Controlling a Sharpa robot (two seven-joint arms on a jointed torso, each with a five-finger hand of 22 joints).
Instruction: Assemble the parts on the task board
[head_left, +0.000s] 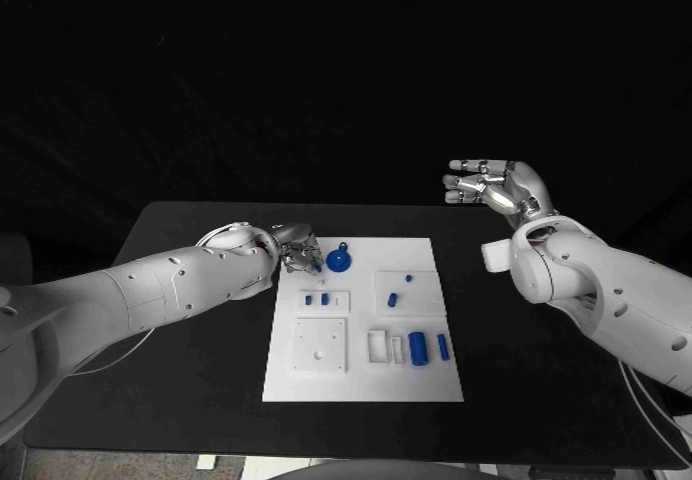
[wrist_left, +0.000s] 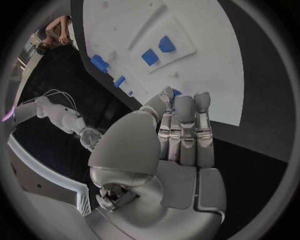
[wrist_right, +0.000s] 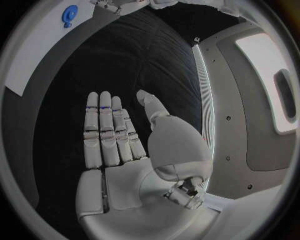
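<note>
On the black table (head_left: 173, 330) the left hand (head_left: 299, 247) reaches in over the far left corner of the white task board (head_left: 433, 385), its fingers (wrist_left: 185, 116) bent in toward the thumb and close together with their tips down at the board's edge; whether they pinch anything there cannot be told. Just beside that hand lies one round blue part (head_left: 339, 262) with a small tab toward the far edge, flat on the board. Nearer the middle of the board, two small blue parts (head_left: 309, 298) stand side by side on a rectangular raised block, and to their right two more small blue parts (head_left: 395, 298) sit on another raised block. Along the near right portion of the board, two longer blue parts (head_left: 418, 348) lie side by side next to a pair of white slots. Well to the right and beyond the board, the right hand (head_left: 495, 185) hovers above the table's far edge, fingers (wrist_right: 100, 130) extended flat and slightly apart, holding nothing.
</note>
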